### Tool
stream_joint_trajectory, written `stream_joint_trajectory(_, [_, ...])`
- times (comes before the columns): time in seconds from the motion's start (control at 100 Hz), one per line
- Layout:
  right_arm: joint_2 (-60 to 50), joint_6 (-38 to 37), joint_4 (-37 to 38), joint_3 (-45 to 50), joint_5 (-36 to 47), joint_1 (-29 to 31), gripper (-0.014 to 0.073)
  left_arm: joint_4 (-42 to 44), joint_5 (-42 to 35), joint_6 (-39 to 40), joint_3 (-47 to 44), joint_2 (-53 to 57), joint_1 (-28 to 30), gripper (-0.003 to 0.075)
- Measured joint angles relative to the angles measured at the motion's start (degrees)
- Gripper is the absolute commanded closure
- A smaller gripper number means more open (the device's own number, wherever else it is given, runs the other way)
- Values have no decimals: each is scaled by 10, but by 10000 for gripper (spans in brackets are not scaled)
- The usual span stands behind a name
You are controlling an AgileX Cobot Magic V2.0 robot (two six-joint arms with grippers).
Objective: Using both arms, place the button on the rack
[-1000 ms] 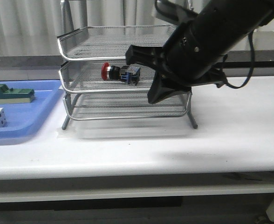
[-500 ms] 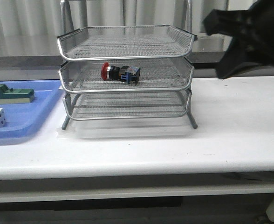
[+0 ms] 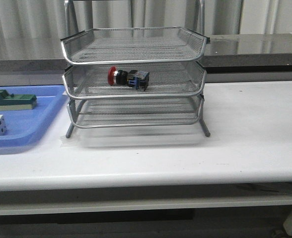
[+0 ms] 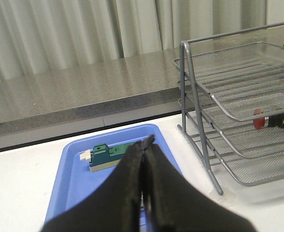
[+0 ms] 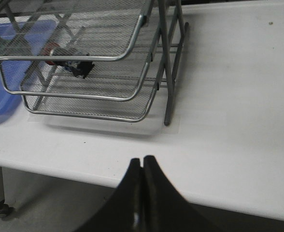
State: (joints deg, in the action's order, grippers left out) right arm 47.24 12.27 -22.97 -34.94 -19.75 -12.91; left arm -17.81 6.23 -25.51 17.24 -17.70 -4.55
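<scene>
The button (image 3: 128,78) is lying on its side in the rack's (image 3: 134,79) middle tray. The left end effector (image 4: 145,145) and right end effector (image 5: 142,164) are both staying clenched, gripping nothing.

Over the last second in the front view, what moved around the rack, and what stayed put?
The right arm, which reached across the rack's front a second ago, pulled back to the right and has left the front view. Its gripper now shows shut and empty in the right wrist view. The button stayed lying on the middle tier, and the blue tray with its parts is unchanged.
</scene>
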Motion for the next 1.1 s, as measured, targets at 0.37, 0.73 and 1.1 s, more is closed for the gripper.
stream_joint_trajectory(0.37, [-181,0,19,42,-36,0,654,0,0,0,0,0,0,741])
stream_joint_trajectory(0.73, [-222,1,19,42,-64,0,654,0,0,0,0,0,0,741])
stream_joint_trajectory(1.1, [-222,1,20,42,-70,0,654,0,0,0,0,0,0,741])
